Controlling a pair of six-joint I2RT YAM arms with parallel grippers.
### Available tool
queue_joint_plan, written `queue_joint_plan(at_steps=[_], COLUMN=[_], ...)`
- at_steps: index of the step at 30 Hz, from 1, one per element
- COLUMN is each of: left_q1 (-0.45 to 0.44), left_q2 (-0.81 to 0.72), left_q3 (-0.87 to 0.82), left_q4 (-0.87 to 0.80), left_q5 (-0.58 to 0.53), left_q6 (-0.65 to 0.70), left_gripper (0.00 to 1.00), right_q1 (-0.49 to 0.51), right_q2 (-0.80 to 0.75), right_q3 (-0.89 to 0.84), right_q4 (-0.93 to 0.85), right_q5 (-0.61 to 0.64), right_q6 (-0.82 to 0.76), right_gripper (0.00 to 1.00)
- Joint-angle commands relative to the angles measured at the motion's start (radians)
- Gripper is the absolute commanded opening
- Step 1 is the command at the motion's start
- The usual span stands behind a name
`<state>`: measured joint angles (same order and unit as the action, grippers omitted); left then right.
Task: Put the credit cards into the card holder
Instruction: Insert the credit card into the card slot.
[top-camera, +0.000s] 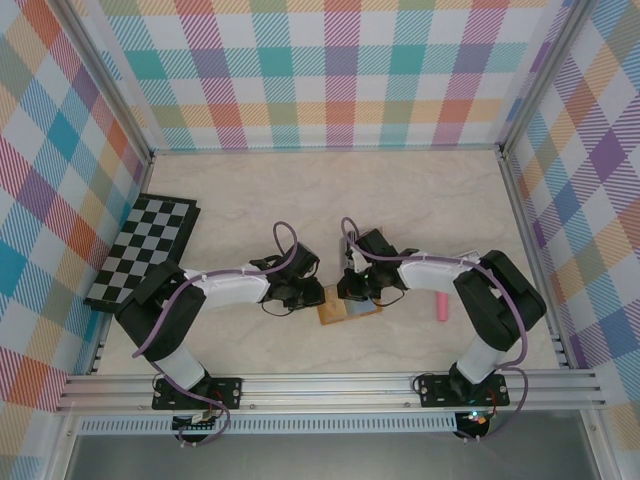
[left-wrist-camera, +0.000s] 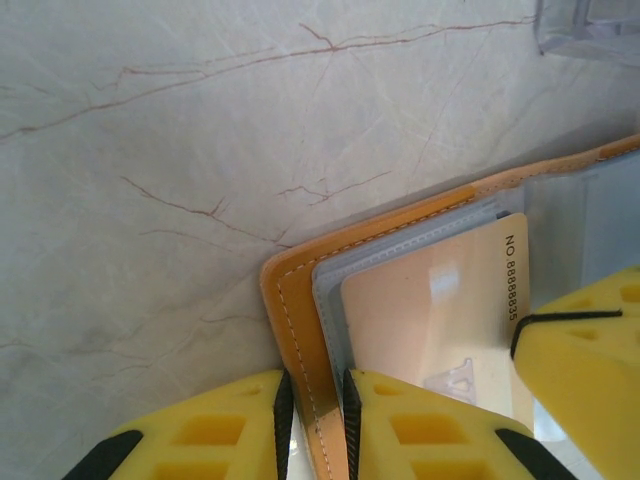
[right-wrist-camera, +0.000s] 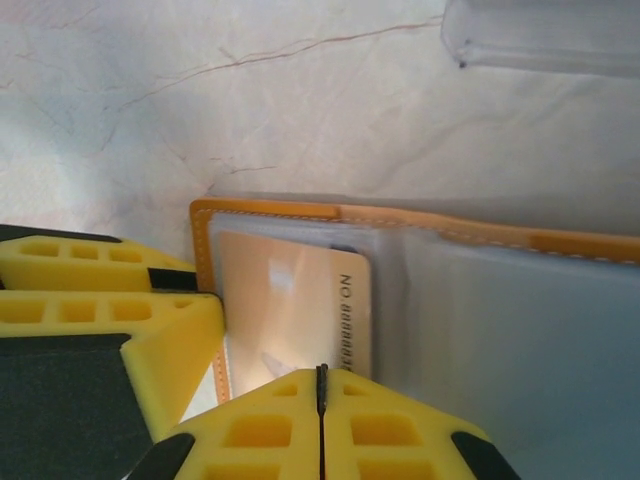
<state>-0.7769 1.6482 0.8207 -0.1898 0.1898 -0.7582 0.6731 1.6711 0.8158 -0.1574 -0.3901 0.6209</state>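
card holder (top-camera: 342, 314): open on the table (top-camera: 420, 200) between both grippers, largely hidden from above.
card (right-wrist-camera: 290, 300): pale, at its clear pockets; whether inside or on top, cannot tell; lower edge hidden.
left gripper (left-wrist-camera: 315, 430): part open around the holder's orange edge.
right gripper (right-wrist-camera: 322, 420): pinching the card's edge.
pink cylinder (top-camera: 441, 308): apart, rightward.

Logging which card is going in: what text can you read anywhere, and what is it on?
"NO 88888835": printed along one edge of the pale gold credit card resting on the open card holder; the last digits are less certain.
A faint embossed mark lower on the same card is too blurred to read.
No other text is legible.
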Motion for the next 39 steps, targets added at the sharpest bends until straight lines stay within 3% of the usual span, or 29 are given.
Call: queue_joint_plan(at_steps=[1, 7, 12, 18, 25, 30, 35, 39], left_q1=[-0.003, 0.0, -0.001, -0.001, 0.005, 0.027, 0.043, 0.048], left_q2=[-0.004, -0.005, 0.007, 0.007, -0.023, -0.062, -0.103, -0.136], left_q3=[-0.001, -0.002, -0.002, 0.0, 0.004, 0.007, 0.019, 0.066], left_q4=[-0.039, -0.045, -0.036, -0.037, -0.068, -0.123, -0.171, -0.185], left_q5=[-0.05, -0.049, -0.04, -0.035, -0.07, -0.1, -0.124, -0.133], left_q6=[0.019, 0.025, 0.025, 0.026, 0.024, 0.011, 0.018, 0.028], left_gripper=[0.23, 0.23, 0.23, 0.23, 0.23, 0.28, 0.37, 0.46], right_q1=[0.023, 0.028, 0.041, 0.084, 0.128, 0.137, 0.135, 0.115], right_q2=[0.025, -0.071, -0.098, -0.037, -0.005, -0.01, -0.087, -0.207], right_q3=[0.014, 0.014, 0.014, 0.023, 0.052, 0.067, 0.105, 0.155], right_q4=[-0.018, -0.131, -0.173, -0.152, -0.11, -0.126, -0.259, -0.37], right_q5=[-0.029, 0.139, 0.196, 0.205, 0.148, 0.15, 0.273, 0.396], right_q6=[0.024, 0.005, -0.002, 0.009, 0.027, 0.044, 0.013, -0.038], right_gripper=[0.08, 0.14, 0.2, 0.21, 0.11, 0.13, 0.19, 0.31])
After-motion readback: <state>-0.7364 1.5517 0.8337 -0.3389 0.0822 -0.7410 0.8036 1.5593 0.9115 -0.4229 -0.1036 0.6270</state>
